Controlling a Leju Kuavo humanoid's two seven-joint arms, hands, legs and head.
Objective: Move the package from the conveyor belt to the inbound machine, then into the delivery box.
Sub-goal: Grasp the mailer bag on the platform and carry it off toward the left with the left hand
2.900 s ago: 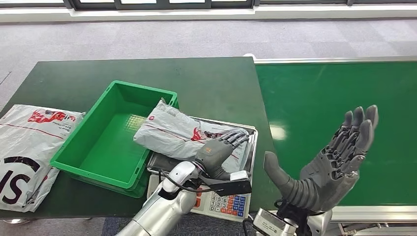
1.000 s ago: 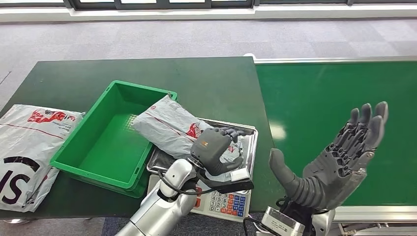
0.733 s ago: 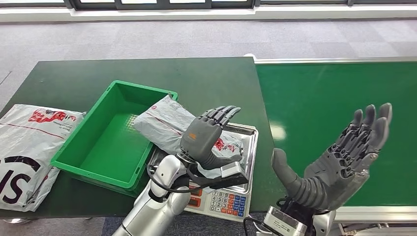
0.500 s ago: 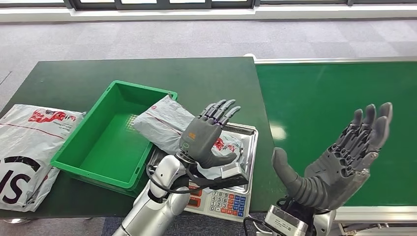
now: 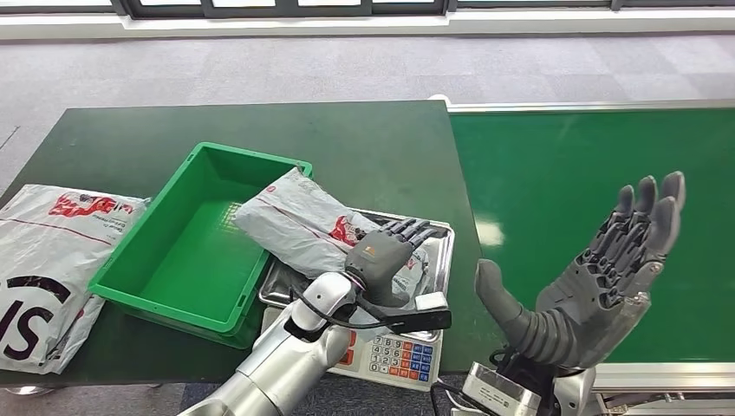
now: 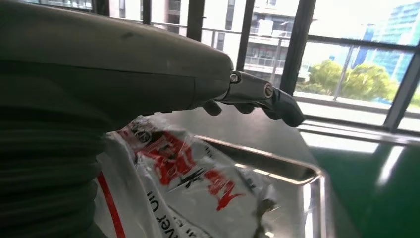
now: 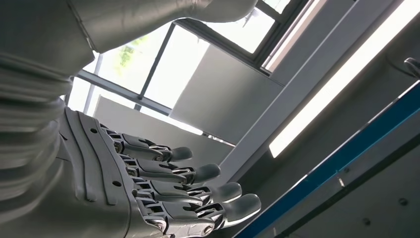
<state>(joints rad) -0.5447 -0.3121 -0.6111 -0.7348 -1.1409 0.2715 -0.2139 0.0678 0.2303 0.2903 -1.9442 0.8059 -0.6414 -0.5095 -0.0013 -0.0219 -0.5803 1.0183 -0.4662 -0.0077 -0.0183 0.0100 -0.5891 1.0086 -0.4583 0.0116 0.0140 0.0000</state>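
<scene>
**Package half on the scale tray, left hand above its near end**

On the steel tray [image 5: 444, 251] of the inbound machine [image 5: 394, 351], the package [image 5: 303, 227] lies slantwise: one end rests on the tray under the robot's left hand [image 5: 386, 260], the other end reaches up and away over the rim of the green delivery box [image 5: 169, 273], which stands just beside the tray. The bag's long axis therefore runs from the tray toward the box, already pointing the way it has to go.

The left hand is low over the tray end of the package, fingers stretched forward and only slightly apart, held just above the plastic. Whether the thumb is tucked under the bag I cannot tell; the left wrist view shows the printed plastic [image 6: 188, 173] directly beneath the hand and the tray rim [image 6: 317, 178] beyond.

The right hand [image 5: 598, 286] is held up over the conveyor belt [image 5: 555, 165], well apart from the tray, palm open, fingers spread, holding nothing. The left hand is plainly the nearer one.

Judged from this, the coming move is a push or drag along the bag's own length, away from the tray and into the box.
</scene>
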